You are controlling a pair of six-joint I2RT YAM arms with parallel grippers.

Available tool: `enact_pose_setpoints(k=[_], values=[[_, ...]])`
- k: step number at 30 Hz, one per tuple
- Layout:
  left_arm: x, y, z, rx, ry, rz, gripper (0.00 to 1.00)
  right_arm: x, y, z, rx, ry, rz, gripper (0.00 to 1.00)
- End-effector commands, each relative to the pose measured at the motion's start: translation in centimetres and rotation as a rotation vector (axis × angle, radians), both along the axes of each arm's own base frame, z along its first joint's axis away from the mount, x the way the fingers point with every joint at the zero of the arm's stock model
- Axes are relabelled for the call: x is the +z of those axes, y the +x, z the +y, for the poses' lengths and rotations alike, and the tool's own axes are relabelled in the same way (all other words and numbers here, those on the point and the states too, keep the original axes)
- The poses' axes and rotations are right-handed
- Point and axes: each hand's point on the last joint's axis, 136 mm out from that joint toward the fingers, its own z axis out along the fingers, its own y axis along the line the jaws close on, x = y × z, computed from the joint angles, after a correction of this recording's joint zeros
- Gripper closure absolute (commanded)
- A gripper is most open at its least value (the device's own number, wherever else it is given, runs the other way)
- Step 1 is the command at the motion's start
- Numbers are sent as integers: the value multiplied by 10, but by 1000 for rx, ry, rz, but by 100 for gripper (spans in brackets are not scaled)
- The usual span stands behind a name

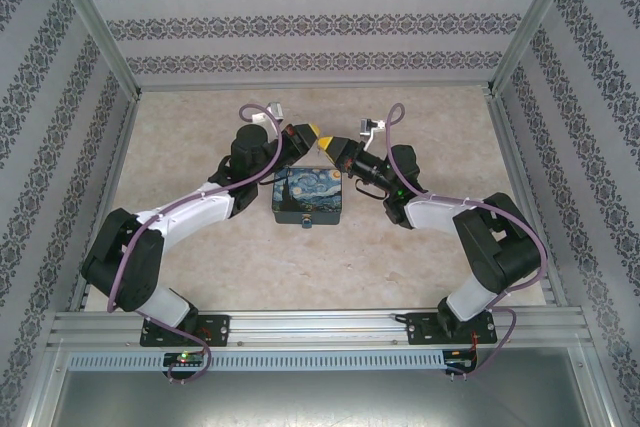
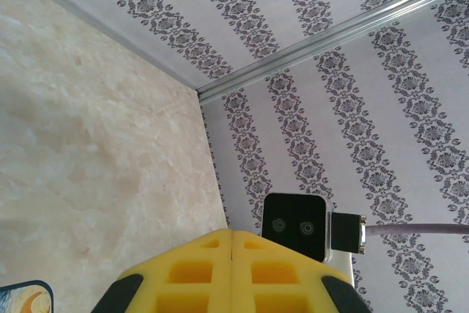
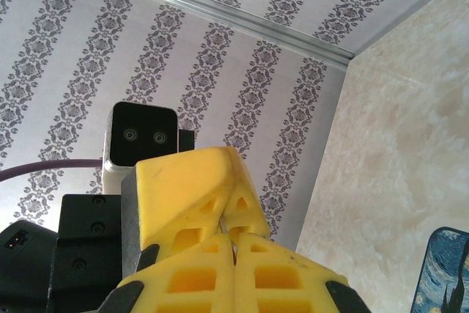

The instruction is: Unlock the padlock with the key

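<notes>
Left gripper (image 2: 232, 243) and right gripper (image 3: 234, 248) are both fully closed with the key held between them, tips crowded at the tin's (image 1: 308, 195) 12 o'clock, so they risk colliding, away from the padlock (image 1: 305, 219) at 6 o'clock.

Starry-night tin (image 1: 309, 198) on beige table (image 1: 300, 272)

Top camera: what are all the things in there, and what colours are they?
table: one, beige, under everything
walls: three, pale with dark patterned stripes, around the table
tin: one, blue and yellow painted, mid-table
padlock: one, tiny, probably blue, at the tin's near side
left gripper: one, yellow fingers, shut, above the tin's far edge
right gripper: one, yellow fingers, shut, beside the left one
arms: two, black and white, purple cables
</notes>
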Motion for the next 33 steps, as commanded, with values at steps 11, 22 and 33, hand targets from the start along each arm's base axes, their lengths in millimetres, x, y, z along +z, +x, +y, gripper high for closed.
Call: enact_pose_setpoints(k=[11,22,33], values=[[19,-11,5,15,-48,-46,100,2,7,-14,-53,19,-8,100],[16,-15,5,24,-46,-40,100,-2,11,-15,-70,20,8,100],[12,-13,2,20,0,-13,76,-6,8,-15,-57,16,15,100]])
